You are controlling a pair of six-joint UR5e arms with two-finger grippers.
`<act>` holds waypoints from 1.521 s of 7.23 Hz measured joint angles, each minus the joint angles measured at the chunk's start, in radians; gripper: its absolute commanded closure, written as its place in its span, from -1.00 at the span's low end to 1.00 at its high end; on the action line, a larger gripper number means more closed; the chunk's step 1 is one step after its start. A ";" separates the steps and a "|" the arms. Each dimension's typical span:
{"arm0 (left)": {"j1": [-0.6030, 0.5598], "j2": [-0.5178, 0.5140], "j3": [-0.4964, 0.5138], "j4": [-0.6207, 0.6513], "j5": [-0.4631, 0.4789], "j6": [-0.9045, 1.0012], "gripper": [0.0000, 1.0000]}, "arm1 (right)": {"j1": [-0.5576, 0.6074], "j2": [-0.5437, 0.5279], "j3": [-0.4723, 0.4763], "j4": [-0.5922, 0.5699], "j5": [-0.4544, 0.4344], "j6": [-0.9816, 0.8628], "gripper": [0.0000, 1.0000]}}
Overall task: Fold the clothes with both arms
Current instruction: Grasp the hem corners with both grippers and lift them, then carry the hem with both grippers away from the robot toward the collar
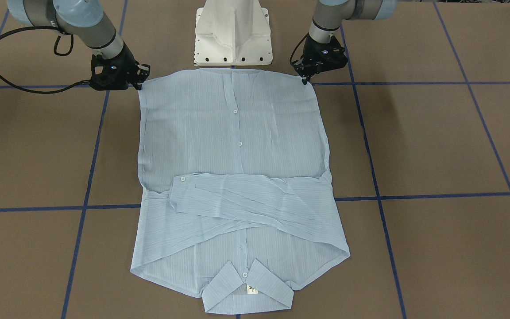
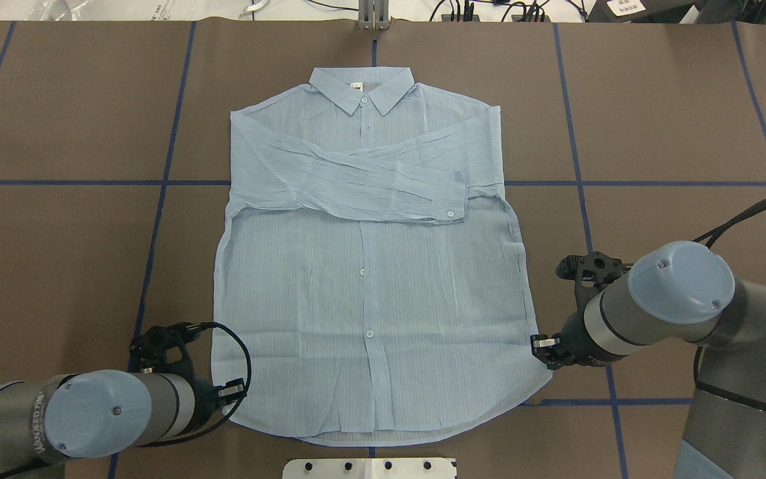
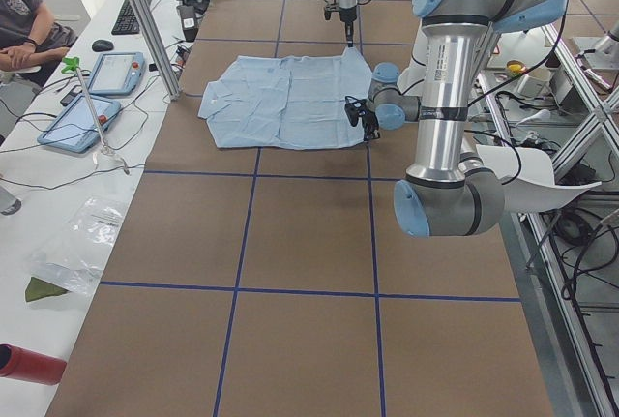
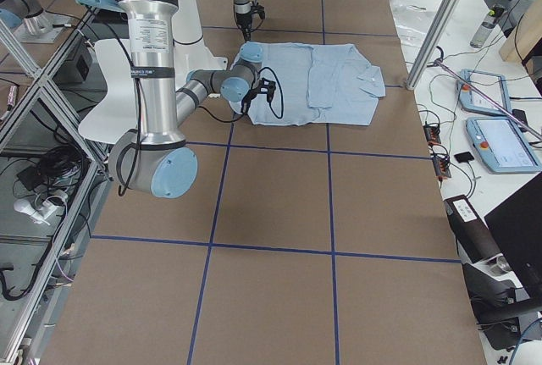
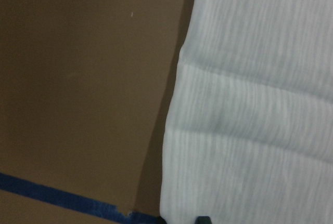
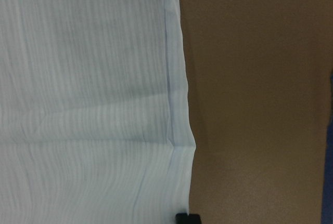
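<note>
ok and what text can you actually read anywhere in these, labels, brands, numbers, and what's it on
No text reads cleanly enough to quote.
Dark marks on the neck label inside the collar of the shirt: too small to read.
White lettering on the left arm, grey wrist section, overhead view: too blurred to read.
Dark lettering on the right arm, upright tube, exterior right view: too small to read.

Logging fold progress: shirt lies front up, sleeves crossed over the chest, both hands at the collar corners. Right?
No. Both hands are at the hem corners, not the collar. The overhead view shows the left hand and right hand at the bottom edge of the shirt, the collar at the far end.
</note>
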 measured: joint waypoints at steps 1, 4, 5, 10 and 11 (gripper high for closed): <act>-0.003 0.005 -0.017 0.001 -0.003 0.003 1.00 | 0.005 0.001 0.002 0.001 0.001 0.000 1.00; -0.038 0.014 -0.054 0.004 -0.008 0.054 1.00 | 0.097 0.009 0.006 0.007 0.074 -0.006 1.00; -0.074 0.012 -0.054 0.003 -0.009 0.115 1.00 | 0.129 0.012 0.005 0.010 0.093 -0.010 1.00; -0.275 -0.015 -0.042 -0.008 -0.092 0.326 1.00 | 0.214 0.103 -0.047 0.009 0.103 -0.014 1.00; -0.307 -0.042 -0.036 -0.009 -0.097 0.335 1.00 | 0.248 0.142 -0.070 0.008 0.114 -0.011 1.00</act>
